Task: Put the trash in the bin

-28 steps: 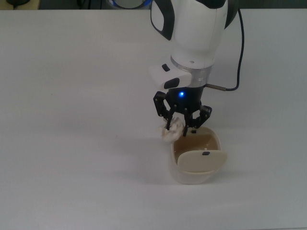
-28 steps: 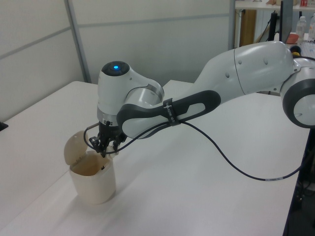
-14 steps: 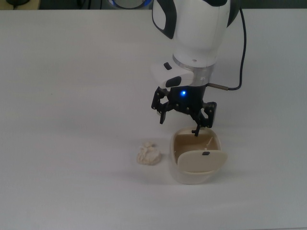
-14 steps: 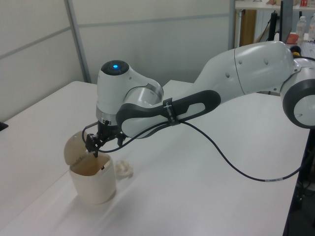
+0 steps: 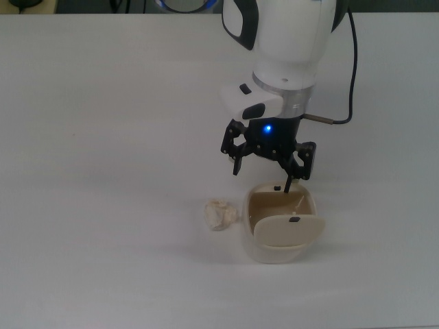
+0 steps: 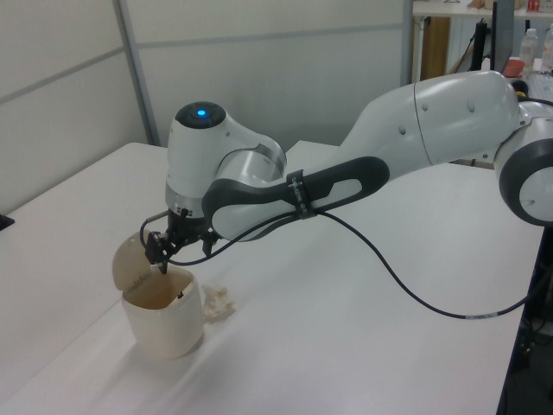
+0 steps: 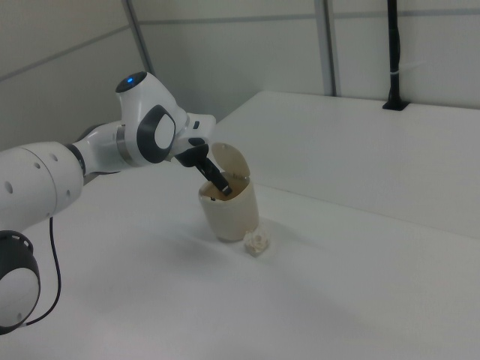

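Your gripper [image 5: 269, 163] hangs empty with its fingers spread wide, just above the bin's [image 5: 278, 252] open mouth. The paper wad [image 5: 219, 214] is not in the bin: it lies on the table [image 5: 103, 137], below the gripper and off to the top view's left, just beside the bin's outer wall; whether it touches the wall, I cannot tell.

So the step in hand is a re-grasp. Shift toward the top view's left, clear of the rim, then come straight down over the wad with the fingers wide. Close across its lumpy middle; it is soft and will squash. Watch the finger nearest the bin, as it could knock the wall and tip the light bin. Lift well above the rim and release over the centre of the tan inside, in front of the raised flap lid [image 5: 288, 229].

The table is plain white and matte. Pale wall panels stand behind; a black cable [image 6: 406, 290] trails from the arm.
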### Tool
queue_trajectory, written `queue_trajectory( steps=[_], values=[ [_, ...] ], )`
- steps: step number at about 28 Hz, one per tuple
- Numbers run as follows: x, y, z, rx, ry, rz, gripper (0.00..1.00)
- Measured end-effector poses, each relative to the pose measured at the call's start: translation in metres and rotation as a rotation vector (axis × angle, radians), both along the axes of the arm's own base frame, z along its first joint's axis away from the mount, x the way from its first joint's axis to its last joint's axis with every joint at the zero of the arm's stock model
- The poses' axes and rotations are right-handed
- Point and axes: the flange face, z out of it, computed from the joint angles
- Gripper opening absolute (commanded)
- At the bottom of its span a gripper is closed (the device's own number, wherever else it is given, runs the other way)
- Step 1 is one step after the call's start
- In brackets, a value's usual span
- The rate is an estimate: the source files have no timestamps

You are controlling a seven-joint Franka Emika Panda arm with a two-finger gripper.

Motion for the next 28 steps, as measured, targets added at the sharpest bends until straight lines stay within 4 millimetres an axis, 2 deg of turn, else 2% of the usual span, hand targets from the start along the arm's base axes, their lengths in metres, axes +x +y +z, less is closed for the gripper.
queue_trajectory(
  steps=[3,6,10,22,28],
  values=[
    [-0.004,-0.004,0.009,-0.013,0.01,0.009,1.0],
    [-0.01,-0.011,0.011,-0.034,0.078,0.038,1.0],
    [-0.018,-0.029,0.013,-0.038,0.185,0.103,1.0],
    [-0.048,-0.115,0.042,-0.094,0.419,0.257,1.0],
    [-0.05,-0.155,0.041,-0.097,0.455,0.289,1.0]
  ],
)
